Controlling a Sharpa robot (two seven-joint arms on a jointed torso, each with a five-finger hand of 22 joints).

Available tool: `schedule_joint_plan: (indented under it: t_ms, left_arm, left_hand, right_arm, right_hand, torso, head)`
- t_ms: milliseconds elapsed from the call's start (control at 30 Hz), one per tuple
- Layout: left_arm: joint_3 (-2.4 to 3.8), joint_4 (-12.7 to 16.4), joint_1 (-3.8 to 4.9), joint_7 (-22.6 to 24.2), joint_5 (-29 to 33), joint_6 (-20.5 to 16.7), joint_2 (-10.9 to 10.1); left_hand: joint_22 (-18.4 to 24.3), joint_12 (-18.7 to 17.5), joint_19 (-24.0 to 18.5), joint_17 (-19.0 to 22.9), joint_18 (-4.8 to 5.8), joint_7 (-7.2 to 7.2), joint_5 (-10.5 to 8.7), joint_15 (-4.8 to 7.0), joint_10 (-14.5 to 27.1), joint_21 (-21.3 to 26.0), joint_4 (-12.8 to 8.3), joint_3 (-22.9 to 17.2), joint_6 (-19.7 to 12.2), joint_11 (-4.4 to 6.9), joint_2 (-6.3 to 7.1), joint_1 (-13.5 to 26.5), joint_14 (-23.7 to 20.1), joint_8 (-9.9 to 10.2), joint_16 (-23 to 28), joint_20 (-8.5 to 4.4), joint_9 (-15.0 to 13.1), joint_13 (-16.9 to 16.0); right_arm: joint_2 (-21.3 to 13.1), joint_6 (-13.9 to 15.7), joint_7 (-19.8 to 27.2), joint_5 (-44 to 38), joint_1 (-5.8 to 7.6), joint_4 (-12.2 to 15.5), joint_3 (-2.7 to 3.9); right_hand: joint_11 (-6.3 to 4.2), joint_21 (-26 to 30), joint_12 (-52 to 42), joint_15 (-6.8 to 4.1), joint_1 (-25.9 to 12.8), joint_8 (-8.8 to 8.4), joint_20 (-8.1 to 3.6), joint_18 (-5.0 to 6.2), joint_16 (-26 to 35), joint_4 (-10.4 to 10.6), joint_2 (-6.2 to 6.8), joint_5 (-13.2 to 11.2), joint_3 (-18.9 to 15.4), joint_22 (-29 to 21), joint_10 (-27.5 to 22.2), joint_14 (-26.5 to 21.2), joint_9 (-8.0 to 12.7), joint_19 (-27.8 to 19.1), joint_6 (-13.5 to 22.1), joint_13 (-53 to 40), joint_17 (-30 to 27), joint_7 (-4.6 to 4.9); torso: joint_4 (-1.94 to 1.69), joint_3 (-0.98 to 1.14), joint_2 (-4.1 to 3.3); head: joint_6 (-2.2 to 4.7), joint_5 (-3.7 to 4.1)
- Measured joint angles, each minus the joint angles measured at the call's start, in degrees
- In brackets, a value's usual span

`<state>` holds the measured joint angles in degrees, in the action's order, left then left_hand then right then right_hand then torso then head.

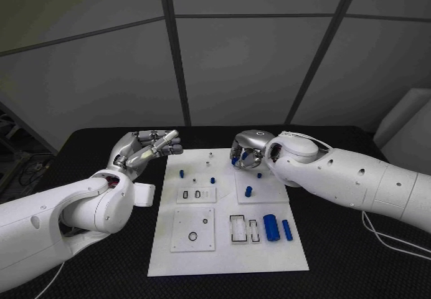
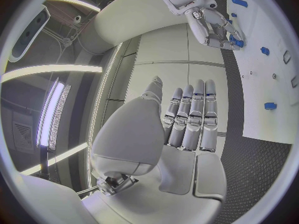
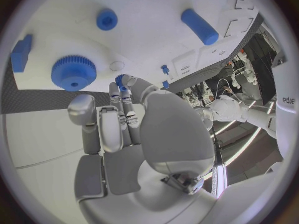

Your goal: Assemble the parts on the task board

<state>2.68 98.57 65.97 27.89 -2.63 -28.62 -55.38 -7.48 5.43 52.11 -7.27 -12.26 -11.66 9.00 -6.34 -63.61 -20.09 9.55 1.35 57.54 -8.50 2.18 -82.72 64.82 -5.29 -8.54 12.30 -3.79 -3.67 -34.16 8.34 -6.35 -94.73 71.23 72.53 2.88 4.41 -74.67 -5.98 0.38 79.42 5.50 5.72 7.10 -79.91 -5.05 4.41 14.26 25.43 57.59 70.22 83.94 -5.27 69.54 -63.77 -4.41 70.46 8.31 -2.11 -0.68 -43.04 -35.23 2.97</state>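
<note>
The white board (image 1: 229,243) lies lengthwise in the middle of the black counter (image 1: 359,261), between the two arms.

Left hand (image 1: 151,148): raised just off the board's far left corner, over the counter. In the left wrist view the fingers (image 2: 190,119) lie straight and side by side, with nothing held; the hand is open and empty.

Right hand (image 1: 249,152): over the far end of the board, fingers curled downward. In the right wrist view the fingertips (image 3: 121,87) meet at a small blue part (image 3: 119,78), which appears pinched between them; the left wrist view shows the same hand (image 2: 215,27) with blue at its fingertips, close to the board surface.

Parts on the board, head view: two small blue pegs (image 1: 181,172) and (image 1: 213,180) stand in the far left area; a short blue piece (image 1: 250,191) stands on a raised square plate near the right hand. Two blue cylinders (image 1: 270,227) and (image 1: 286,230) lie side by side near the right edge, just beside a rectangular frame (image 1: 238,228). A black ring (image 1: 192,237) lies on a square plate at the near left.

Right wrist view: a blue gear (image 3: 74,72), a blue round cap (image 3: 106,19), a blue cylinder (image 3: 200,27) and a blue block (image 3: 21,53) rest apart from one another on the board beyond the fingers.
</note>
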Motion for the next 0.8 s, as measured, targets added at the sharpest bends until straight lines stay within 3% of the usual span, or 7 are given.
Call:
schedule_joint_plan:
  t_ms: [233, 400, 800]
  left_arm:
    - [0.00, -0.03, 0.00, -0.03, 0.00, 0.08, -0.15]
    - [0.00, -0.13, 0.01, -0.06, 0.00, 0.18, -0.08]
    - [0.00, -0.40, 0.01, -0.13, 0.00, 0.42, 0.34]
  left_hand:
    - [0.00, 0.00, 0.00, 0.00, 0.00, 0.00, 0.00, 0.00, 0.00, 0.00, 0.00, 0.00, 0.00, 0.00, 0.00, 0.00, 0.00, 0.00, 0.00, 0.00, 0.00, 0.00]
    - [0.08, 0.00, 0.00, 0.00, 0.00, 0.00, 0.00, 0.00, 0.23, 0.00, 0.00, 0.00, 0.00, -0.23, 0.00, 0.00, 0.00, 0.20, 0.00, 0.00, 0.00, 0.00]
    - [0.08, 0.00, 0.00, 0.00, 0.00, 0.00, 0.00, 0.00, 0.24, 0.00, 0.00, 0.00, 0.00, -0.23, 0.00, 0.00, 0.00, 0.19, -0.01, 0.00, 0.00, 0.00]
  right_arm:
    - [0.62, 4.51, 0.01, 0.17, 0.00, 0.35, 0.03]
    - [3.51, 6.94, -0.09, 0.26, 0.03, -2.46, 0.04]
    - [9.44, 9.69, -0.07, 0.38, 0.04, -8.43, 0.04]
  right_hand:
    - [-0.01, -0.27, 0.01, 0.00, 0.14, 0.00, 0.00, 0.00, -0.27, -0.20, -0.13, -0.13, 0.20, 0.18, 0.01, 0.00, 0.00, 0.00, 0.01, 0.01, 0.19, 0.00]
    - [-0.01, -0.27, 0.02, 0.00, 0.14, -0.02, 0.00, 0.01, -0.27, -0.36, -0.13, -0.33, 0.35, 0.29, 0.01, 0.00, 0.01, 0.00, 0.02, 0.03, 0.25, 0.00]
    - [-0.01, -0.49, 0.36, 0.01, 0.13, -0.05, 0.00, 0.01, -0.27, -0.19, -0.13, -0.47, 0.51, 0.40, 0.00, 0.00, 0.07, 0.00, 0.04, 0.18, 0.36, -0.01]
  torso:
    - [0.00, -0.02, -0.01]
    - [-0.07, -0.03, -0.13]
    - [-0.16, -0.02, -0.27]
  head:
    - [0.60, -0.21]
    - [1.02, -0.32]
    - [1.07, -0.57]
